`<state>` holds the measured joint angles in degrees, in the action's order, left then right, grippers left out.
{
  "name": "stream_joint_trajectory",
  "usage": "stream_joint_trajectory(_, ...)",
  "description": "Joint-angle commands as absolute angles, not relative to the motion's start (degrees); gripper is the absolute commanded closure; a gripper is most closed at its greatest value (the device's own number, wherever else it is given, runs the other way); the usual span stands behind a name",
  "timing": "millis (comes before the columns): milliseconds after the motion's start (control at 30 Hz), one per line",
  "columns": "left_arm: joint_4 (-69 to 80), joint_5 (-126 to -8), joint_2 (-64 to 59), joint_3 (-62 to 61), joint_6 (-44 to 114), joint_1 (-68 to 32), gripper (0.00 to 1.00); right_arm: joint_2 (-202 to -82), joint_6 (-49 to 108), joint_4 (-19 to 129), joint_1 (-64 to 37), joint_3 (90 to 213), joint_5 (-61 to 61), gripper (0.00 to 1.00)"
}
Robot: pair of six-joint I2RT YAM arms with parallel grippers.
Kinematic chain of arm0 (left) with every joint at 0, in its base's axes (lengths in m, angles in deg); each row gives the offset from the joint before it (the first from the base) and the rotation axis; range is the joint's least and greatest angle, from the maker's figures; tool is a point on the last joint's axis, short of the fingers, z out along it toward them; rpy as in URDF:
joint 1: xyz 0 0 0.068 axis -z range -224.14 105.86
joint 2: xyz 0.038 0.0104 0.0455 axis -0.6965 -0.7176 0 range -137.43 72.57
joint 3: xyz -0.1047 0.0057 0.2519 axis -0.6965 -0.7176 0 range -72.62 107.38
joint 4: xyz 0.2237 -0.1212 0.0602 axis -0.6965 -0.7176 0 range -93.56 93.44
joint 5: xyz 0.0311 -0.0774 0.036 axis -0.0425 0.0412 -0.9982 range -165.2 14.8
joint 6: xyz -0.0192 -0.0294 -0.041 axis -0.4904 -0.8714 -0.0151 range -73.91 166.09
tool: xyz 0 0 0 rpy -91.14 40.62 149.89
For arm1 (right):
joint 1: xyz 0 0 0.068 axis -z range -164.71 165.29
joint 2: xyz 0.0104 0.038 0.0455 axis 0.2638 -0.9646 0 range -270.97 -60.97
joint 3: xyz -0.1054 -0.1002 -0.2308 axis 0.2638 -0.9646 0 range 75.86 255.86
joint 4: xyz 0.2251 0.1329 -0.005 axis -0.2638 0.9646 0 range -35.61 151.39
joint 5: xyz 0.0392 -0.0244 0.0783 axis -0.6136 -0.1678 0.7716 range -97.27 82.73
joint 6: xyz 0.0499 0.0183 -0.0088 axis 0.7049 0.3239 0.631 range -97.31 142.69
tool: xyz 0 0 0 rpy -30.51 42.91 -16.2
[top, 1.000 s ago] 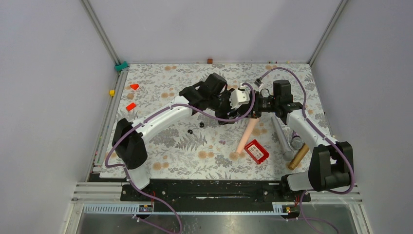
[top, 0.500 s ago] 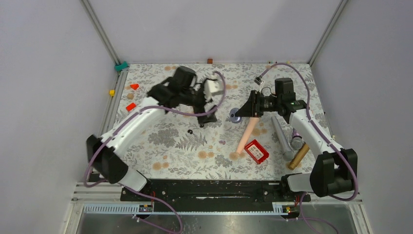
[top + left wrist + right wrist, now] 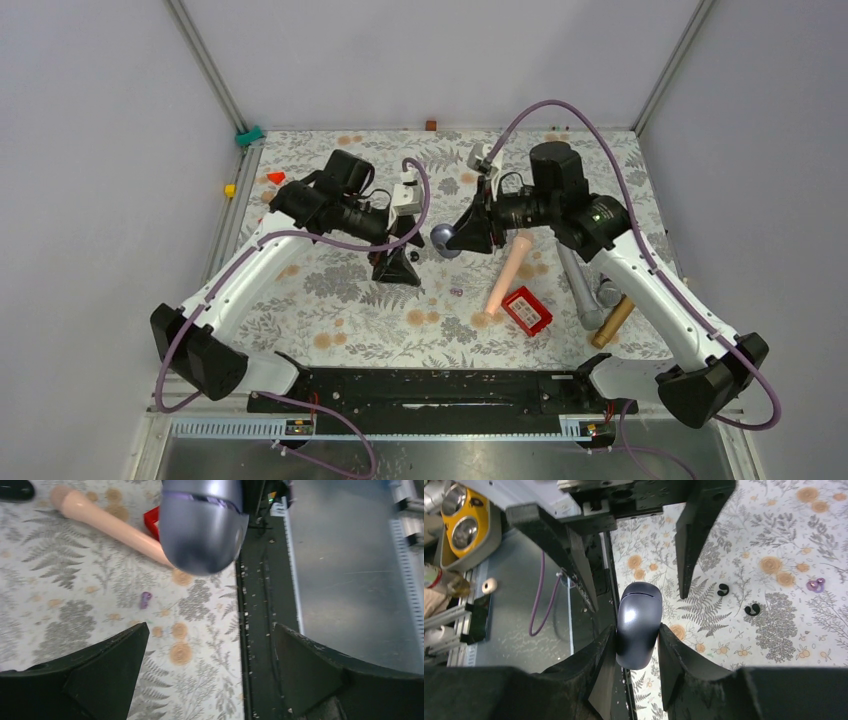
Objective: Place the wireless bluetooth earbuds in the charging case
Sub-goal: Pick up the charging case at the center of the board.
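The right gripper [image 3: 637,630] pinches the charging case [image 3: 640,607] at the frame centre. The left gripper [image 3: 210,627] is wide open over the floral mat [image 3: 75,605], near two earbuds [image 3: 723,590].

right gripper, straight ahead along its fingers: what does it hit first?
Probably the left gripper. The right gripper holds the charging case, whose tip points into the gap between the left's open fingers. Depth is unclear from the wrist view.

Even bright light, soft shadows; sheen on the blurred charging case [image 3: 202,527].
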<state>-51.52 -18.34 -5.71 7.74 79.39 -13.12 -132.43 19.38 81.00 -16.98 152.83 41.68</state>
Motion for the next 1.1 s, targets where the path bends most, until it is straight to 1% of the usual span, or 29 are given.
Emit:
stream_joint_trajectory(0, -50.3, -6.2, -6.4, 6.7, 77.1, -13.8, 0.02, -131.6, 13.3, 82.3, -20.0, 151.4, 40.7, 0.76)
stream_joint_trajectory(100, -46.3, -5.9, -5.6, 5.0, 73.5, -13.8, 0.02, -130.5, 13.3, 79.7, -20.2, 148.1, 40.3, 0.76)
stream_joint_trajectory(200, -38.9, -4.5, -4.7, 1.6, 66.8, -13.8, 0.03, -129.9, 14.6, 76.1, -20.2, 145.3, 39.8, 0.76)
stream_joint_trajectory(333, -30.7, -1.9, -4.5, -1.5, 59.7, -13.9, 0.07, -129.9, 16.8, 72.7, -20.2, 143.3, 40.2, 0.76)
stream_joint_trajectory(433, -28.1, -0.9, -5.1, -2.6, 57.7, -13.8, 0.11, -130.7, 19.2, 70.7, -20.2, 142.3, 41.0, 0.76)
stream_joint_trajectory(633, -22.3, -1.1, -4.8, -5.0, 53.2, -13.8, 0.23, -132.8, 22.1, 67.4, -20.2, 141.5, 40.9, 0.76)
stream_joint_trajectory(700, -22.0, -1.2, -4.7, -5.2, 52.9, -13.8, 0.27, -133.5, 22.3, 67.2, -20.2, 141.6, 41.7, 0.76)
stream_joint_trajectory(933, -22.0, -1.1, -4.5, -5.7, 53.4, -13.8, 0.48, -134.6, 22.3, 67.8, -20.2, 141.7, 42.2, 0.76)
stream_joint_trajectory(1067, -21.9, -1.1, -4.4, -6.0, 53.9, -13.8, 0.55, -134.8, 22.0, 68.4, -20.2, 141.8, 42.2, 0.76)
